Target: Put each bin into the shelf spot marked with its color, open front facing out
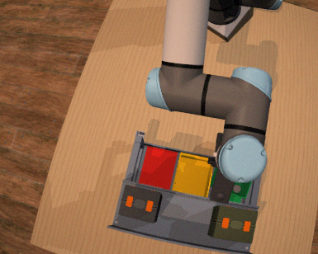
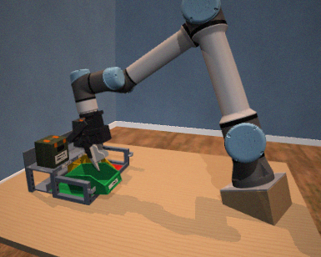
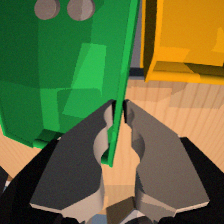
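The green bin (image 2: 110, 183) (image 3: 45, 75) has its labelled front toward the robot and juts out over the shelf's front edge at the green end; its exact tilt is hard to tell. Round grey parts (image 3: 81, 7) lie in it. My gripper (image 3: 119, 101) (image 2: 98, 168) is shut on the bin's side wall, the one nearest the yellow bin. The green mark (image 2: 67, 188) shows through the shelf's side frame. The yellow bin (image 1: 192, 178) (image 3: 192, 30) stands in the middle spot. The red mark (image 1: 158, 168) shows flat at the other end, with no bin seen on it.
The shelf's upper board (image 1: 183, 210) bears a dark box (image 1: 140, 203) at the red end and an olive box (image 1: 234, 223) (image 2: 52, 152) at the green end. The shelf's side frame (image 2: 72, 200) stands close beside the green bin. The arm hides much of the green spot from above.
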Robot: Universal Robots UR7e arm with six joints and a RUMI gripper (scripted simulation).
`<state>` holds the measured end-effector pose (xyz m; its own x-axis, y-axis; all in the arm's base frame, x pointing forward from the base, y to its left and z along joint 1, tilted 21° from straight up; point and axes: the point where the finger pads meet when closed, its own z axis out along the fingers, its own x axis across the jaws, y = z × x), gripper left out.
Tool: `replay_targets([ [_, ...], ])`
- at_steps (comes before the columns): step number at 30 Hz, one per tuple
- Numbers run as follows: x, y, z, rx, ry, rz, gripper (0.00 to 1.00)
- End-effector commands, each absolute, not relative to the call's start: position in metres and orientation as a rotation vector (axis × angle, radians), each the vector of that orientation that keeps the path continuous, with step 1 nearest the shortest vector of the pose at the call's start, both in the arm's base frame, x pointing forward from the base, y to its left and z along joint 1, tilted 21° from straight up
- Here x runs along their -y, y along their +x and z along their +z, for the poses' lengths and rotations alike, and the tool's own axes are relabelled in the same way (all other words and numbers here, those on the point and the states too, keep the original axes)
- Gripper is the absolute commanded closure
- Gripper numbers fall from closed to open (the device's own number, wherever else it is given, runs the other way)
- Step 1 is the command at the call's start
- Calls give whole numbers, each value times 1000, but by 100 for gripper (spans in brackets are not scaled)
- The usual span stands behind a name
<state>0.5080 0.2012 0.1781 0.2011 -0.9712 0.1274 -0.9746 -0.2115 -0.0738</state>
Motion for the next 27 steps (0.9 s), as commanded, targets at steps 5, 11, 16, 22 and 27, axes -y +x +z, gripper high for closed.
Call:
replay_targets([
  [5, -201, 509, 179, 1960, 2420, 233, 100],
  [11, -202, 509, 179, 1961, 2424, 239, 100],
  [16, -202, 510, 179, 1962, 2425, 241, 100],
  [22, -202, 510, 179, 1963, 2427, 244, 100],
  [27, -202, 510, 179, 1963, 2427, 244, 100],
])
